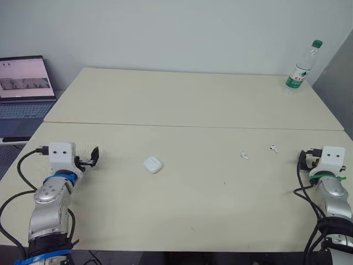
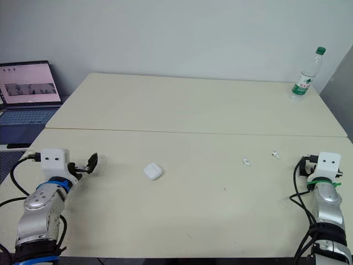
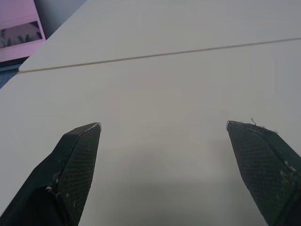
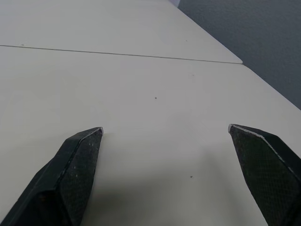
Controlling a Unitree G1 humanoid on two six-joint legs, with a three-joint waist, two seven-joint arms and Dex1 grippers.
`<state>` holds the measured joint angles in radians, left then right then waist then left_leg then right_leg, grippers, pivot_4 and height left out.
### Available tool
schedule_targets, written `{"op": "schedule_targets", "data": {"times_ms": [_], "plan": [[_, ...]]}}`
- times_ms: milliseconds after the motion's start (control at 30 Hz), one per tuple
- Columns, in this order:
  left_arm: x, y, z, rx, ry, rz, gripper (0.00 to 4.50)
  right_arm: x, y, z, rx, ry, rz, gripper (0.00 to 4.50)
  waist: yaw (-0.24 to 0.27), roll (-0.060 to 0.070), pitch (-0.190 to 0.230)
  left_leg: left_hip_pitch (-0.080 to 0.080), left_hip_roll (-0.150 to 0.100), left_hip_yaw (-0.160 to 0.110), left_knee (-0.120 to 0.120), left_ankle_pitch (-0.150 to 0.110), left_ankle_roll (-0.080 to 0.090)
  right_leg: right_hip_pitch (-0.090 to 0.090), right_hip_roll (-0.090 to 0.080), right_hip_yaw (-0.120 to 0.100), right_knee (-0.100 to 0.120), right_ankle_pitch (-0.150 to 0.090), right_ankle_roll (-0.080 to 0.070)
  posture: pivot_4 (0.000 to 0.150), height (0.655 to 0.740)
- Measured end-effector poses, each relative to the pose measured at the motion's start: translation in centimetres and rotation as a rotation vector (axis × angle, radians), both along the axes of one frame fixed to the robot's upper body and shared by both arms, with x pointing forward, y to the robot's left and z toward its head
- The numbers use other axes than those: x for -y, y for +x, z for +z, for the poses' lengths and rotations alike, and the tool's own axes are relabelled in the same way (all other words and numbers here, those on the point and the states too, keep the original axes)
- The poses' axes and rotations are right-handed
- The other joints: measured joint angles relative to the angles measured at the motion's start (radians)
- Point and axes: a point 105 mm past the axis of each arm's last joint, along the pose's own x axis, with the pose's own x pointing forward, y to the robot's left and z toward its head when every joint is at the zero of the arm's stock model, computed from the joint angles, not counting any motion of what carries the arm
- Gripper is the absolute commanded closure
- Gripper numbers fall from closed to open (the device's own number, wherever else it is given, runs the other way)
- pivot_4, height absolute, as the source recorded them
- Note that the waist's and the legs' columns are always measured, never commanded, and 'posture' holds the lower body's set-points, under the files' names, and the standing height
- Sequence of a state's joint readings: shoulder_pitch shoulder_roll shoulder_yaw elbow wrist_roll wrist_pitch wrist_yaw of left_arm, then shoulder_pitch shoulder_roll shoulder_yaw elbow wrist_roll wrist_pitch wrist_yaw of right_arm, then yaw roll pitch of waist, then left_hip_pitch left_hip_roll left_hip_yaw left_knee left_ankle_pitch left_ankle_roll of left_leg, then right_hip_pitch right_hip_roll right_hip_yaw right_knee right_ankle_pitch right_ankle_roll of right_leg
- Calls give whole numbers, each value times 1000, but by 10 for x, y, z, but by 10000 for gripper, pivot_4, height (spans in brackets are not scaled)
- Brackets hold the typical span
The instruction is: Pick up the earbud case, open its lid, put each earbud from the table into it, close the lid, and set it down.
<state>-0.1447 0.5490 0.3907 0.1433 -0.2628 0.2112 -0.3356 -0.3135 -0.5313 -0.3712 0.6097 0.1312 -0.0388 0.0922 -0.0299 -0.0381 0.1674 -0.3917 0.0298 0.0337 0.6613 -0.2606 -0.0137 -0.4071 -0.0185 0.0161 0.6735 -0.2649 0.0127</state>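
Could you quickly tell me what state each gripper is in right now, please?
Left gripper: open, holding nothing.
Right gripper: open, holding nothing.

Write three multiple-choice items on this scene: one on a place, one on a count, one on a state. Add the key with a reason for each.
1. The earbud case lies on the table:
A. to the robot's left of both earbuds
B. between the two earbuds
C. to the robot's right of both earbuds

2. Loose earbuds on the table:
A. one
B. two
C. four

3. The left end effector and the right end effector are:
A. both shut on an earbud
B. both open and empty
C. one open, one shut

Key:
1 A: the case sits left of centre, while the earbuds lie toward the right arm.
2 B: two small white pieces lie apart from each other on the right side.
3 B: each wrist view shows a wide gap between the tips with bare table in it.
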Motion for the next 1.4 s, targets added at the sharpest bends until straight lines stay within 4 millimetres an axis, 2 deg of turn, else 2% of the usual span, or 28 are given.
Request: {"op": "schedule_targets", "data": {"times_ms": [133, 267, 300, 333, 433, 500, 667, 767, 833, 967, 1133, 1333, 1400], "plan": [[19, -2, 27, 19, -40, -165, 172, -7, 7, 21, 7, -52, 127, 0, 0, 1, 1, 0, 0, 0, 0, 0, 0, 0, 0, 0, 0, 0, 0, 1500, 7400], [57, -14, 54, -17, -48, -435, 172, -43, 19, 47, 15, -78, 410, 0, -3, 1, 1, 0, 0, 0, 0, 0, 0, 0, 1, 0, 0, 0, 0, 1500, 7400], [73, -18, 58, -51, -39, -535, 172, -62, 22, 54, 18, -67, 529, 0, -3, 2, 1, 0, 0, 0, 0, 0, 0, 0, 1, 0, 0, 0, 0, 1500, 7400], [80, -20, 57, -69, -35, -573, 172, -71, 24, 56, 17, -64, 581, 0, -3, 3, 2, 0, 0, 0, 0, 0, 0, 0, 1, 0, 0, 0, 0, 1500, 7400], [107, -30, 46, -187, -38, -746, 172, -119, 22, 68, 8, 15, 852, 0, -2, 5, 3, 0, 0, -1, 0, 0, 0, 0, 1, -1, 0, 0, 0, 1500, 7400], [116, -34, 37, -241, -37, -810, 172, -147, 16, 77, -5, 47, 1011, 0, -2, 5, 4, 0, 0, -1, 0, 0, 0, 0, 1, -1, 0, 0, 0, 1500, 7400], [133, -32, 22, -298, 24, -903, 172, -223, -22, 99, -74, 157, 1440, 0, 2, 5, 4, -1, 0, -3, 0, 0, 0, 0, 1, -2, 0, 0, 0, 1500, 7400], [138, -29, 9, -321, 26, -914, 172, -249, -45, 102, -140, 178, 1616, 0, 3, 5, 4, -2, 0, -3, 0, 0, 0, -1, 1, -2, -1, 0, 0, 1500, 7400], [141, -29, -2, -349, 31, -928, 172, -260, -54, 104, -168, 169, 1689, 0, 3, 5, 4, -3, 0, -3, 1, 0, 0, -2, 1, -2, -1, 0, 0, 1500, 7400], [144, -21, -14, -358, 37, -914, 172, -271, -59, 109, -181, 141, 1757, 0, 4, 5, 5, -4, 0, -3, 1, 0, 0, -3, 1, -3, 0, 0, 0, 1500, 7400], [142, -10, -21, -356, 63, -880, 172, -273, -60, 113, -174, 127, 1780, 0, 4, 4, 5, -5, 0, -3, 1, 0, 0, -4, 1, -3, -1, 0, 0, 1500, 7400], [147, -12, -29, -377, 74, -906, 172, -273, -60, 113, -176, 128, 1779, 0, 4, 4, 5, -5, 0, -3, 1, 0, 0, -4, 1, -3, 0, 0, 0, 1500, 7400], [146, -12, -29, -373, 75, -910, 4088, -273, -60, 113, -176, 128, 1778, 0, 4, 4, 5, -5, 0, -3, 1, 0, 0, -4, 1, -3, 0, 0, 0, 1500, 7400]]}}
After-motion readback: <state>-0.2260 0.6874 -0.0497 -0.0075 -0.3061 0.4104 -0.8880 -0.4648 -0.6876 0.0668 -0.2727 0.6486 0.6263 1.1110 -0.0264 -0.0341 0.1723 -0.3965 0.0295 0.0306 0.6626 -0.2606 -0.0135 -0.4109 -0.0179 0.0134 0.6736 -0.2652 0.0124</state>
